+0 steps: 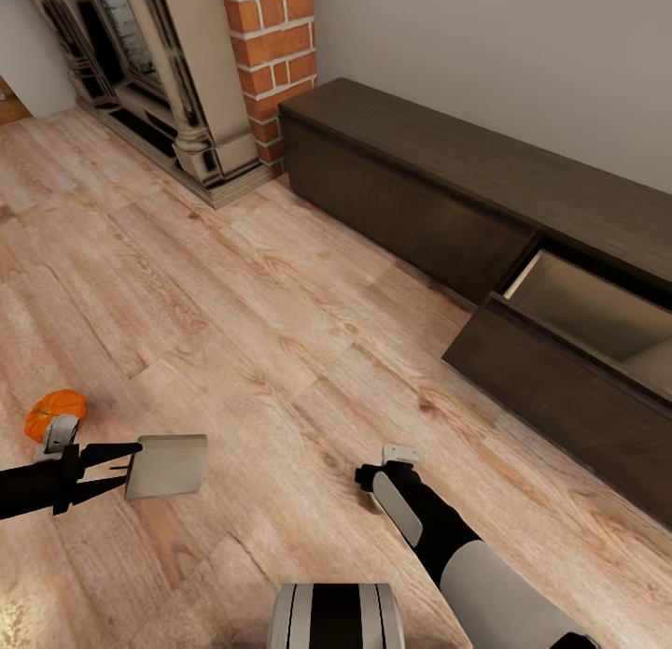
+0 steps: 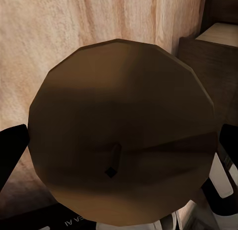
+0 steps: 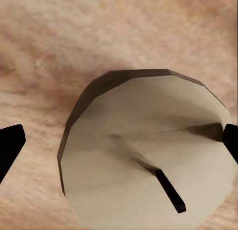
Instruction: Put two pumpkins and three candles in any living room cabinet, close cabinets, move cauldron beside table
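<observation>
My left gripper [image 1: 133,464] is shut on a grey-beige candle [image 1: 168,465], held on its side above the wood floor. In the left wrist view that candle [image 2: 119,116] shows end-on with its wick, between the dark fingers [image 2: 11,150]. My right gripper [image 1: 392,472] points down at the floor and is open over a second candle [image 3: 148,160], whose pale top and black wick face the camera. One orange pumpkin [image 1: 54,413] lies on the floor just behind the left gripper. The dark-brown cabinet [image 1: 420,182] runs along the wall, with one pull-out front open [image 1: 560,387] showing its beige inside.
A stone fireplace [image 1: 159,70] and a brick column [image 1: 275,42] stand at the back left, beside the cabinet's end. Wood floor [image 1: 280,303] stretches between me and the cabinet. My base [image 1: 336,616] shows at the lower edge.
</observation>
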Robot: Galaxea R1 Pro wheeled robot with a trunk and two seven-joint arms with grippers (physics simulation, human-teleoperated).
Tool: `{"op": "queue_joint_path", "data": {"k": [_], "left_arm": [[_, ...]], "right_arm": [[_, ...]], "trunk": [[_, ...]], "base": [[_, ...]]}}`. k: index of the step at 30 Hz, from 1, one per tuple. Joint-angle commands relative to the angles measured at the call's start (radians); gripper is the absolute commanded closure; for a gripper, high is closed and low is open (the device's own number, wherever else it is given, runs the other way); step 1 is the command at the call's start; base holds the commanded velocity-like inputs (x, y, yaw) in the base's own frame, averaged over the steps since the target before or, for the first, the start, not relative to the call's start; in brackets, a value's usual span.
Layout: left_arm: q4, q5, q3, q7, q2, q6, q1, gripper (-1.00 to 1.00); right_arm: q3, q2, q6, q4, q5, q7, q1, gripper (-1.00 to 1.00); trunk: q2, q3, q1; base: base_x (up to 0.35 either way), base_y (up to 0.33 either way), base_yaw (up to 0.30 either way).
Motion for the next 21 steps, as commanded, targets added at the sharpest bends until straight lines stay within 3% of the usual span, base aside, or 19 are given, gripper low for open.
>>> {"op": "queue_joint_path", "data": {"k": [1,21], "left_arm": [[0.000,-0.004,0.000,-0.002,0.000,0.004,-0.001,1.00],[0.001,-0.004,0.000,-0.002,0.000,0.004,-0.001,1.00]], "right_arm": [[0.005,-0.001,-0.014,0.035,-0.035,-0.004,0.000,-1.00],[0.007,0.000,-0.004,0.037,-0.035,-0.038,0.000,-1.00]], "trunk": [[0.000,-0.001,0.000],[0.000,-0.001,0.000]], "base": [[0.000,0.000,0.000],[0.000,0.000,0.000]]}}
